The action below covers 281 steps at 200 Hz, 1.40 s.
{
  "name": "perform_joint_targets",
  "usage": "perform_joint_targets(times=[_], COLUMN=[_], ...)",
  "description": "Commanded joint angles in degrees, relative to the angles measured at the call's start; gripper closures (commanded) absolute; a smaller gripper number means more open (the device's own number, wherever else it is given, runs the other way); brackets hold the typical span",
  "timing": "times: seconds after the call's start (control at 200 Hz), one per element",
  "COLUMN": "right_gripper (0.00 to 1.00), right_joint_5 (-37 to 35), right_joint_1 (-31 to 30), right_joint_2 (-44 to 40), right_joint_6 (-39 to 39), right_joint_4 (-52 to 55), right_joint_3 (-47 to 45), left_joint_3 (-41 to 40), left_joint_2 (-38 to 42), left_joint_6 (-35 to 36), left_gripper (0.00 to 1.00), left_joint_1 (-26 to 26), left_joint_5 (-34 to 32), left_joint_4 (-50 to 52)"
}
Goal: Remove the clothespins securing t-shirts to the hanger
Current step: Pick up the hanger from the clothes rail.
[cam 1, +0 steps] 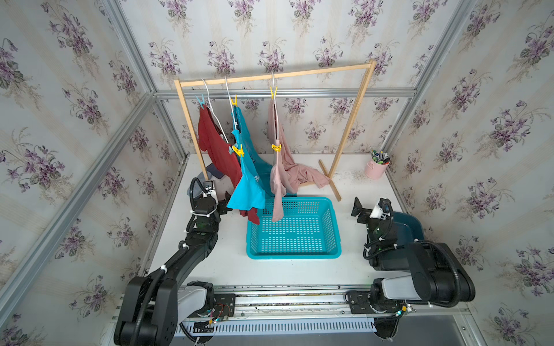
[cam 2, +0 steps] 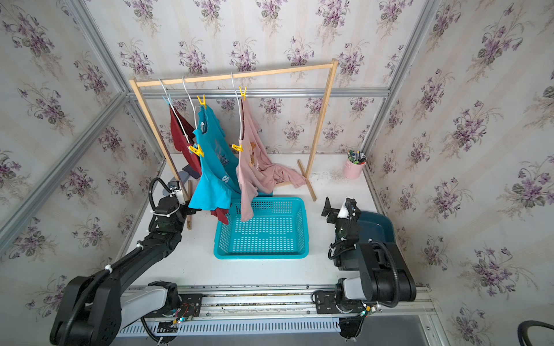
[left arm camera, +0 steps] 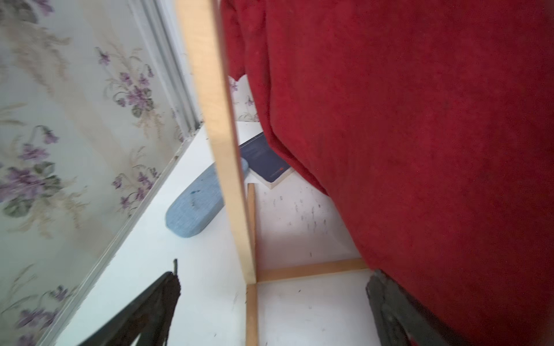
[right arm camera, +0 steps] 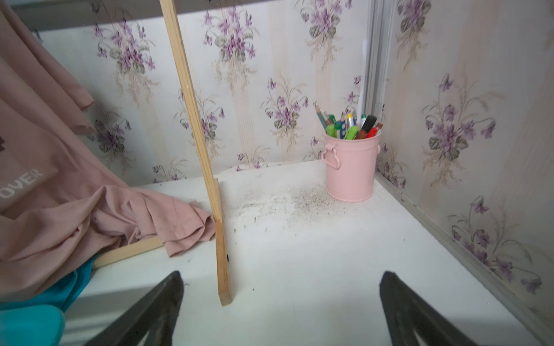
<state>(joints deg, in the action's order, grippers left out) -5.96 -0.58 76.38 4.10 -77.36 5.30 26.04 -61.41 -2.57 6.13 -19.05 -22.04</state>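
Left gripper (cam 1: 225, 206): its jaws stood wide apart and held nothing. It sat low beside the left post of the rack (cam 1: 269, 76), at the hem of the red tee (cam 1: 218, 146). In the wrist view one finger (left arm camera: 386, 302) lay right against the red cloth; whether it touched could not be told.
Right gripper (cam 1: 357, 207): it was also spread wide and empty. It hung above the table (cam 1: 233, 269), right of the basket (cam 1: 293, 256), and faced the rack's right foot and the cup (right arm camera: 350, 170).
Hangers (cam 1: 227, 88): three white wire ones were hooked on the rack's top bar, all steeply tilted.
Clothespins (cam 1: 273, 92): all six were clipped on.
Upper ends: a blue pin (cam 1: 201, 101) was on the left hanger, and a yellow pin (cam 1: 233, 100) on the middle one. Another yellow was on the right one.
Lower ends: a yellow sat on the turquoise tee (cam 1: 248, 185), with a blue just beside it, partly hidden. A yellow was on the pink tee (cam 1: 281, 176).
Tees: red hung left, turquoise middle and pink right. The turquoise hem hung by the basket's far left corner. A pink sleeve hung over the basket, and the rest of that tee pooled on the table across the rack's base.
Other: the cup, holding pens, stood in the far right corner. A blue case (left arm camera: 198, 206) and a dark book (left arm camera: 263, 161) lay behind the left post. A dark bin (cam 1: 410, 224) sat behind the right arm.
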Motion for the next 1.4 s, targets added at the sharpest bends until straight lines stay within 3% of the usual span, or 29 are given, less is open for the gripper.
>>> perform_joint_targets(times=[0.0, 0.05, 0.13, 0.255, 0.365, 0.505, 0.614, 0.774, 0.864, 1.009, 1.144, 1.284, 1.399], right_gripper=[0.00, 0.00, 0.00, 0.00, 0.00, 0.00, 0.00, 0.09, 0.13, 0.25, 0.28, 0.26, 0.20], right_joint_5=[-6.50, -8.80, -6.32, -4.57, -5.02, -6.98, -7.16, -11.74, -12.01, -12.82, -18.32, -16.67, -12.60], right_joint_1=[-0.12, -0.12, -0.20, -1.35, -6.74, -15.96, -22.77, -32.09, -34.13, -37.17, -42.20, -44.59, -44.96], right_joint_2=[-7.63, -11.63, -15.28, -15.48, -13.55, -9.32, -3.87, 5.56, 7.94, 12.87, 26.06, 45.10, 41.72], right_joint_6=[3.86, 8.64, 12.19, 16.36, 15.57, 16.06, 15.50, 11.65, 11.78, 10.52, 8.01, 8.17, 9.36], right_joint_4=[11.96, 20.43, 31.35, 49.59, 60.69, 71.43, 80.80, 94.68, 98.00, 103.96, 118.18, 133.68, 127.78], right_joint_3=[2.28, 5.03, 9.96, 21.32, 30.41, 41.76, 54.40, 76.56, 83.77, 98.20, 125.98, 165.26, 154.21], left_joint_3=[0.81, 1.91, 4.44, 9.80, 17.25, 24.98, 35.28, 51.05, 58.05, 66.71, 71.46, 76.25, 76.76], left_joint_2=[6.32, 9.72, 14.52, 20.15, 24.50, 27.85, 23.82, 13.66, 9.40, 5.49, 2.18, -2.64, -3.80], left_joint_6=[-4.52, -6.45, -9.99, -12.79, -12.67, -12.86, -11.93, -13.23, -13.10, -11.49, -9.04, -5.83, -4.39], left_gripper=[0.00, 0.00, 0.00, 0.00, 0.00, 0.00, 0.00, 0.00, 0.00, 0.00, 0.01, 0.00, 0.00], left_joint_1=[-0.07, -0.07, -0.14, -0.15, -0.20, -0.17, -0.15, 0.10, 1.34, 7.86, 14.57, 20.42, 23.25], left_joint_5=[-7.49, -9.69, -12.37, -12.68, -7.67, -4.26, 1.68, 14.36, 21.69, 21.35, 20.05, 20.33, 19.17], left_joint_4=[14.05, 19.26, 27.35, 37.68, 46.65, 47.71, 51.71, 59.99, 61.60, 63.96, 64.55, 67.14, 67.39])
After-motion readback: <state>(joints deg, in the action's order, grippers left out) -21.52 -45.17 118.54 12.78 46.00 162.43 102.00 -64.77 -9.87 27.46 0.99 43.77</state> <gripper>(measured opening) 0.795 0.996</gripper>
